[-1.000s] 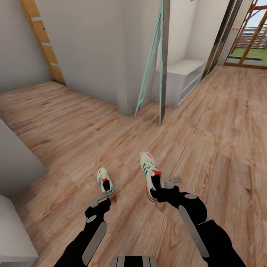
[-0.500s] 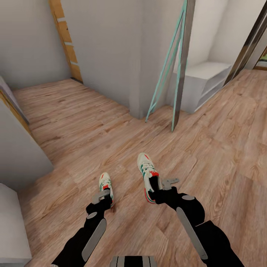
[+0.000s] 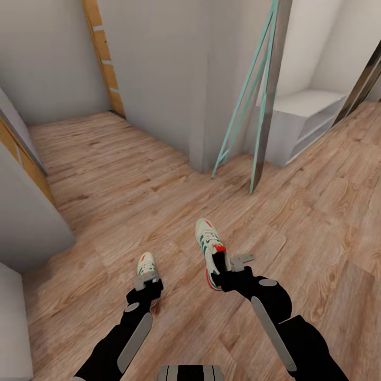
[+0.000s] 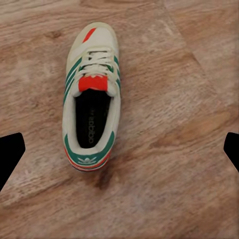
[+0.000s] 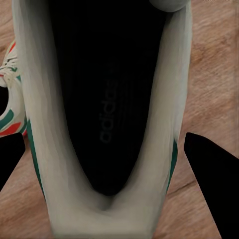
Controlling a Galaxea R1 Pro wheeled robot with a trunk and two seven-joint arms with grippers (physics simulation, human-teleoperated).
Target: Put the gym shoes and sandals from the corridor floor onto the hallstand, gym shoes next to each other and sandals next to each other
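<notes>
Two white gym shoes with green stripes and red accents show in the head view. One gym shoe (image 3: 209, 242) (image 5: 45, 164) is held at its heel by my right gripper (image 3: 231, 265) (image 5: 112, 164), whose dark fingers straddle the heel on both sides, shut on it. The other gym shoe (image 3: 146, 263) (image 4: 92, 99) lies upright on the wood-plank corridor floor (image 3: 116, 185). My left gripper (image 3: 147, 284) (image 4: 120, 152) hovers over its heel end with fingers spread wide, open and apart from the shoe.
A white wall corner (image 3: 203, 159) juts out ahead. Teal lines (image 3: 248, 95) and a grey post (image 3: 267, 121) stand beside a white low shelved unit (image 3: 312, 119) at the far right. A grey block (image 3: 26, 211) stands at the left.
The camera has turned, so the whole scene has slid right. My left gripper has moved forward over the left shoe's heel. The right shoe stays with my right gripper.
</notes>
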